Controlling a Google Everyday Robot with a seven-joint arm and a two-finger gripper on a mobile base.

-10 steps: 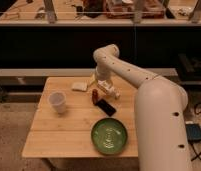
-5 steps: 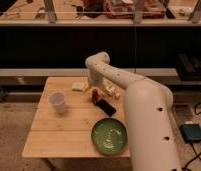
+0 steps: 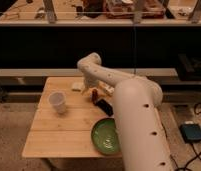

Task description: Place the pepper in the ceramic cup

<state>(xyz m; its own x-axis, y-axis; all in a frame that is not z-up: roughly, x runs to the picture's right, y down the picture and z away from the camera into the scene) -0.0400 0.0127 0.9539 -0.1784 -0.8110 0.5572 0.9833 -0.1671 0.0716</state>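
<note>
Pepper (image 3: 95,95): red, lying at far middle of table (image 3: 69,131), just beside black phone (image 3: 104,106). Gripper (image 3: 90,88): low, close by pepper; how far open cannot be told; holding nothing. Cup (image 3: 57,101): upright, well left. Handling: grasp across narrow width, lift clear, release over cup mouth.

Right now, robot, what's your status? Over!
Gripper down at far side of table, close beside the pepper. Pepper not in ceramic cup; cup upright to the left, apart. A black phone near pepper, not between them.
</note>
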